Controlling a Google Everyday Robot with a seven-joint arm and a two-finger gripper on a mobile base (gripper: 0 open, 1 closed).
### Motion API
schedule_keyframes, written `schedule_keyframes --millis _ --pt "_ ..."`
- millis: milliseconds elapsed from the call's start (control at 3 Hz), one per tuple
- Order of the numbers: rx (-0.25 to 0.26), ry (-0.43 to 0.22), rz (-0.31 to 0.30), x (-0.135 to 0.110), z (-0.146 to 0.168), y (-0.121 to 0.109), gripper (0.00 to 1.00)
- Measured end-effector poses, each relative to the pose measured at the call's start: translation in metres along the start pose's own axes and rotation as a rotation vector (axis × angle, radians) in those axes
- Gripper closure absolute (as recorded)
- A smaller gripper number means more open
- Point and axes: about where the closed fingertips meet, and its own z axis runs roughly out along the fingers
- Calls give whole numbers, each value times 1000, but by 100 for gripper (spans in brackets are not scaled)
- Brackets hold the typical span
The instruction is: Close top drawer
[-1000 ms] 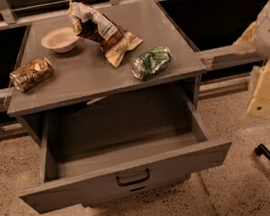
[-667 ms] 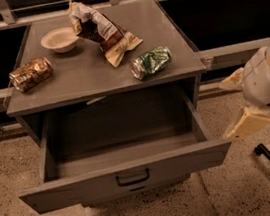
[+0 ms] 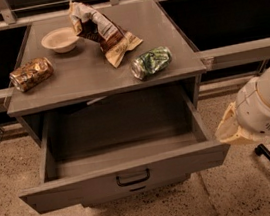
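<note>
the top drawer (image 3: 86,185) hangs pulled far out, its front panel running left to right, with the end effector (image 3: 231,129) just beside that panel's right end; the end effector is closed.

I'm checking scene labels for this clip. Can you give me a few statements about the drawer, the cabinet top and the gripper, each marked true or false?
1. The top drawer is pulled out. True.
2. A can lies inside the drawer. False: the drawer looks empty. The green can and the gold can both lie on their sides on the cabinet top.
3. The gripper is by the drawer's front corner on the right of the view. True.
4. The bowl is upside down. False: it sits upright with its opening up.
5. A crumpled bag lies on the cabinet top beside the bowl. True.
</note>
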Motion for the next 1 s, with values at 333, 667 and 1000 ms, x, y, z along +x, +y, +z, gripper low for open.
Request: schedule_keyframes --millis 333,667,1000 --pt "-62 -126 -12 -5 35 5 100" --pt "-120 -261 -4 -22 85 21 100" --pt "-145 -329 21 -34 126 39 100"
